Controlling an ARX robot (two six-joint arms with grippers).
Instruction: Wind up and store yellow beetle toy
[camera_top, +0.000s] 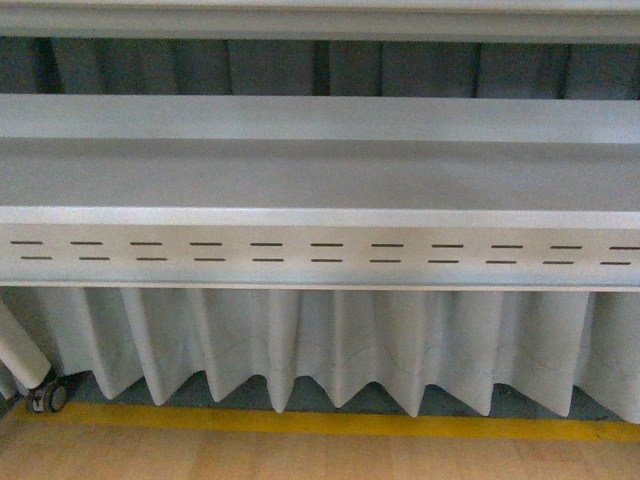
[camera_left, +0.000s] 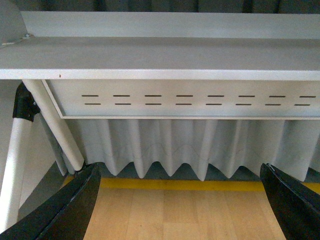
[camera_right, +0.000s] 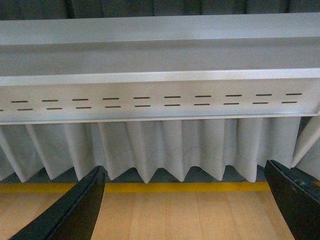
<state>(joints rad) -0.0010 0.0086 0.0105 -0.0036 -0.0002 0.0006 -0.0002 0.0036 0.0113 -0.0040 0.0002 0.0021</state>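
The yellow beetle toy is out of view in all three views. In the left wrist view my left gripper (camera_left: 180, 200) is open, its two black fingers (camera_left: 65, 210) spread wide with only wooden floor between them. In the right wrist view my right gripper (camera_right: 182, 202) is open too, with nothing between its black fingers (camera_right: 75, 210). Neither arm shows in the front view.
A grey table (camera_top: 320, 180) with a slotted front panel (camera_top: 320, 252) spans the front view. A pleated grey curtain (camera_top: 330, 340) hangs behind it. A yellow floor stripe (camera_top: 330, 422) edges the wooden floor (camera_top: 300, 458). White table legs (camera_left: 52, 125) stand beside my left gripper.
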